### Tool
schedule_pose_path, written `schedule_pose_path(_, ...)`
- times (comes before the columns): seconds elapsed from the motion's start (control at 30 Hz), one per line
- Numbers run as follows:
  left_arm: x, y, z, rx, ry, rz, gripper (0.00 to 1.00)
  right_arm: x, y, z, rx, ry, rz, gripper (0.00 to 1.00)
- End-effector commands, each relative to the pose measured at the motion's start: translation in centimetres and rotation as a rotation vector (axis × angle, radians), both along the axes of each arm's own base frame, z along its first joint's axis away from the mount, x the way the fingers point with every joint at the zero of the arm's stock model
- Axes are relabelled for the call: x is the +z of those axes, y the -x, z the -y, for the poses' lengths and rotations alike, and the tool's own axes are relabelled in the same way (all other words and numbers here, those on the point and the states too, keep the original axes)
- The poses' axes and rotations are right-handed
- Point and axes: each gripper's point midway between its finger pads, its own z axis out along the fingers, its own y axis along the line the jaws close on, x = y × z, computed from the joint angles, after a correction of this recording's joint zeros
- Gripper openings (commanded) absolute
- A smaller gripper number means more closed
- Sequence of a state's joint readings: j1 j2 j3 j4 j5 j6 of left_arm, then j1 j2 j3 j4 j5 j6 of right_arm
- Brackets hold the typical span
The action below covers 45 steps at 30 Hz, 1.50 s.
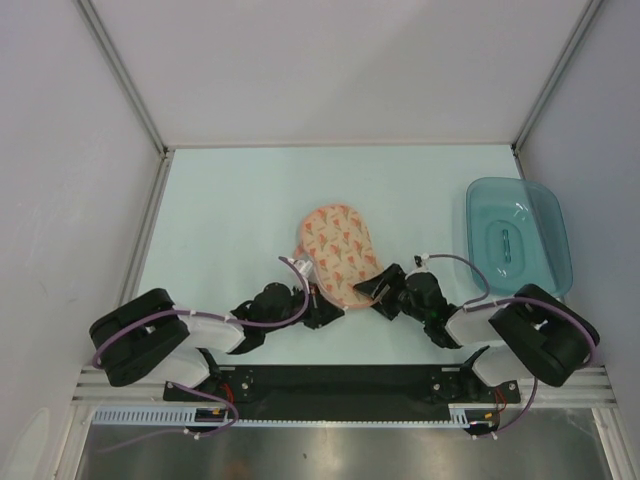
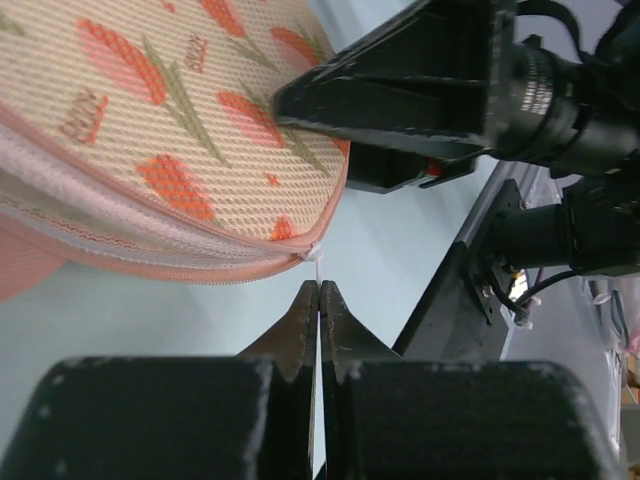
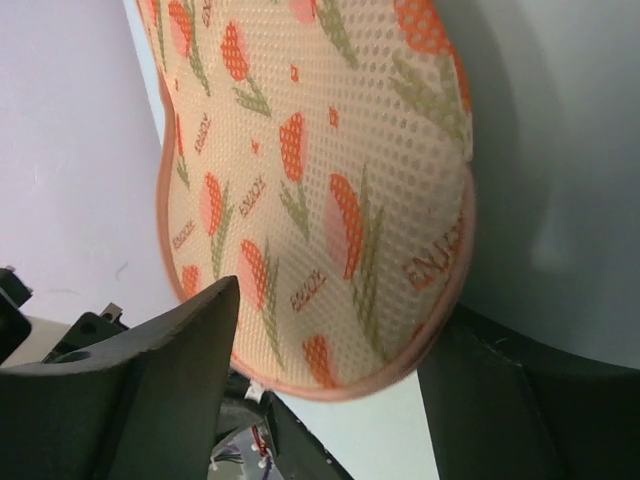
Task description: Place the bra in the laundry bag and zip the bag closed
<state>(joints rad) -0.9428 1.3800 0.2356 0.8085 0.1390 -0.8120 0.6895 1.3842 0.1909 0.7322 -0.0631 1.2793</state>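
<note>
The laundry bag [image 1: 338, 250] lies folded shut on the table, peach with orange-red print. It takes up the upper left of the left wrist view [image 2: 150, 130] and the upper and middle part of the right wrist view [image 3: 320, 180]. My left gripper [image 1: 322, 316] [image 2: 319, 285] is at the bag's near left edge, shut on the small white zip pull [image 2: 316, 258] at the end of the pink zip edging. My right gripper [image 1: 372, 292] [image 3: 340, 320] is open, its fingers spread at the bag's near end, one finger [image 2: 400, 90] lying over the top fabric. The bra is out of view.
A translucent teal plastic tray [image 1: 518, 235] stands at the right of the table. White walls enclose the table on the left, back and right. The black base rail [image 1: 340, 380] runs along the near edge.
</note>
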Motion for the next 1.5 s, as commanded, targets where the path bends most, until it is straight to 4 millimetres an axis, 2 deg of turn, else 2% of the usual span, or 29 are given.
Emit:
schedule_pose_path(0.0,2.8,0.3,2.1,-0.041,0.092,0.037,0.00,1.2,-1.0,-0.5,-0.039,-0.075,0.065,0.64)
schedule_pose_path(0.07,2.3,0.4,1.9,-0.031,0.083,0.024,0.00,0.6,-1.0,0.0,-0.048,-0.072,0.057,0.49)
schedule_pose_path(0.1,1.9,0.3,1.6,-0.016,0.067,0.015,0.00,0.5,-1.0,0.2,-0.048,-0.070,0.054,0.36)
schedule_pose_path(0.17,1.1,-0.3,0.9,0.030,0.035,0.003,0.00,0.3,-1.1,0.8,-0.041,-0.069,0.048,0.23)
schedule_pose_path(0.2,0.3,-0.3,0.5,0.043,0.002,-0.011,0.00,0.2,-1.1,1.0,-0.037,-0.067,0.045,0.12)
schedule_pose_path(0.3,-0.8,-1.3,-0.8,0.084,-0.036,-0.036,0.00,0.3,-1.4,1.5,-0.007,-0.064,0.057,0.00)
schedule_pose_path(0.33,-1.1,-2.1,-1.6,0.117,-0.040,-0.048,0.00,0.3,-1.1,1.5,0.024,-0.069,0.047,0.00)
schedule_pose_path(0.4,-1.9,-2.6,-2.7,0.140,-0.065,-0.073,0.00,0.2,-1.6,2.2,0.023,-0.067,0.052,0.00)
schedule_pose_path(0.43,-2.0,-3.5,-3.5,0.163,-0.075,-0.063,0.00,0.4,-1.3,2.1,0.049,-0.078,0.048,0.00)
schedule_pose_path(0.57,-2.0,-4.8,-5.2,0.187,-0.113,-0.034,0.00,0.8,-1.9,2.8,0.089,-0.091,0.060,0.00)
schedule_pose_path(0.6,-2.3,-4.8,-5.5,0.184,-0.141,-0.027,0.00,0.9,-2.6,3.1,0.092,-0.082,0.074,0.00)
schedule_pose_path(0.67,-2.2,-5.0,-5.9,0.187,-0.153,-0.013,0.00,0.9,-2.5,2.9,0.146,-0.088,0.065,0.00)
schedule_pose_path(0.83,-1.6,-3.9,-5.4,0.119,-0.130,0.003,0.00,0.9,-4.1,1.9,0.262,-0.067,0.071,0.00)
schedule_pose_path(0.93,-1.4,-2.8,-4.5,0.090,-0.090,-0.022,0.00,0.9,-5.8,1.1,0.296,-0.042,0.065,0.07)
schedule_pose_path(1.0,-0.6,-2.4,-3.7,0.084,-0.031,-0.036,0.00,0.3,-6.3,1.0,0.291,-0.026,0.023,0.23)
schedule_pose_path(1.03,-0.7,-1.8,-3.1,0.066,-0.025,-0.047,0.00,0.7,-6.9,0.9,0.278,-0.025,0.024,0.30)
schedule_pose_path(1.07,-0.2,-1.8,-2.7,0.064,0.001,-0.045,0.00,0.7,-7.1,1.1,0.258,-0.016,0.013,0.48)
schedule_pose_path(1.1,-0.1,-1.6,-2.4,0.064,0.015,-0.063,0.00,-0.1,-7.2,1.8,0.208,0.021,-0.025,0.57)
schedule_pose_path(1.17,0.4,-1.5,-1.6,0.050,0.053,-0.069,0.00,0.0,-6.5,2.4,0.153,0.041,-0.048,0.76)
schedule_pose_path(1.2,0.6,-1.4,-1.4,0.051,0.072,-0.085,0.00,-0.3,-6.4,3.1,0.103,0.067,-0.051,0.79)
schedule_pose_path(1.27,0.9,-1.4,-0.7,0.031,0.094,-0.091,0.00,0.8,-5.4,3.3,0.068,0.046,-0.025,0.83)
schedule_pose_path(1.33,1.2,-1.4,-0.2,0.022,0.110,-0.102,0.00,-0.4,-3.4,4.4,-0.008,0.028,-0.074,0.84)
schedule_pose_path(1.4,1.3,-1.4,0.2,0.012,0.122,-0.109,0.00,-0.5,-1.4,4.7,-0.047,0.013,-0.080,0.87)
schedule_pose_path(1.47,1.7,-1.4,0.8,-0.001,0.131,-0.104,0.00,-0.4,-0.4,4.5,-0.060,0.008,-0.071,0.88)
